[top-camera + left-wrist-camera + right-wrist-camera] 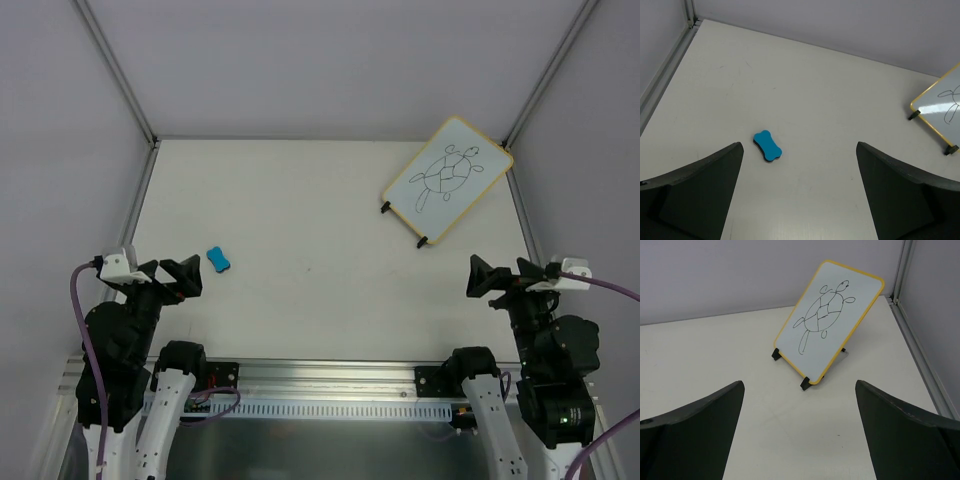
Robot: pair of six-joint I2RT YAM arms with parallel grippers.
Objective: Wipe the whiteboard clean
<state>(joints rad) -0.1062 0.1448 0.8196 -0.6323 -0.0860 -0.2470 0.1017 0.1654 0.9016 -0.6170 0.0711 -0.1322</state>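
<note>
Yellow trim runs around the whiteboard (448,180), which stands tilted on its two small black feet in the upper right of the top view, near the far right corner of the white table (300,190). A turtle (443,176) is drawn on it in black lines. The left gripper (182,277) sits at the lower left of that view with its two dark fingers spread wide apart. It holds nothing and touches nothing. A small blue eraser (219,260) lies flat on the table just beside it, a little up and to the right. In the left wrist view the eraser lies above the gap between the two fingers, not touching them. The right gripper (486,277) sits at the lower right, also spread wide and holding nothing. In the right wrist view the whiteboard stands above the gap between its fingers, well apart from them.
</note>
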